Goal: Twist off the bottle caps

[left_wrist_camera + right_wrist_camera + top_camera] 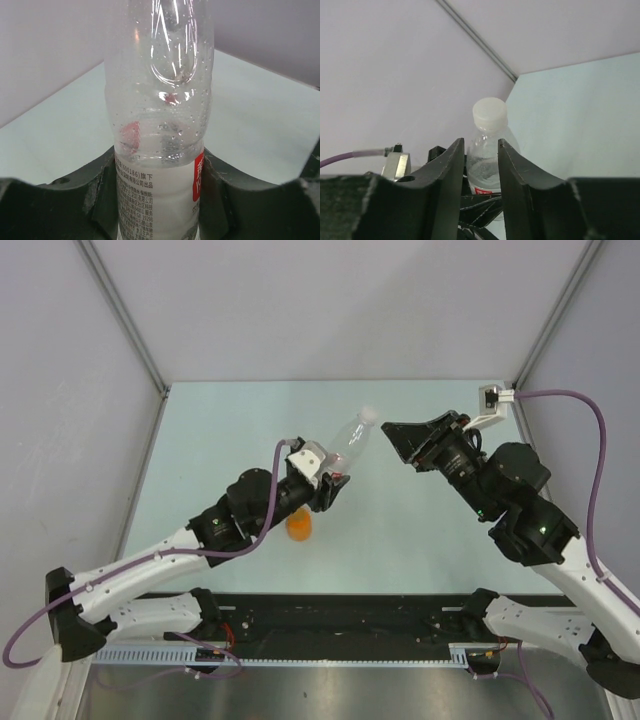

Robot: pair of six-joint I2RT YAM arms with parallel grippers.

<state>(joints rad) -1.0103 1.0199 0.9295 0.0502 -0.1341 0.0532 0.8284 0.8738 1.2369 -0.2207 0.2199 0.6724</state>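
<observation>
The white cap (368,415) sits on the neck of the clear bottle (350,445), which is tilted over the counter (250,420). The left gripper (335,480) clamps this bottle around its labelled lower body. The right gripper (480,142) hangs just beside the bottle's cap end, jaws parted narrowly with nothing between them. The cap looks untouched, so the step in hand is likely the approach. Next, the jaws must straddle the cap, close and twist. An orange bottle (299,526) stands near the clear bottle's base end.
</observation>
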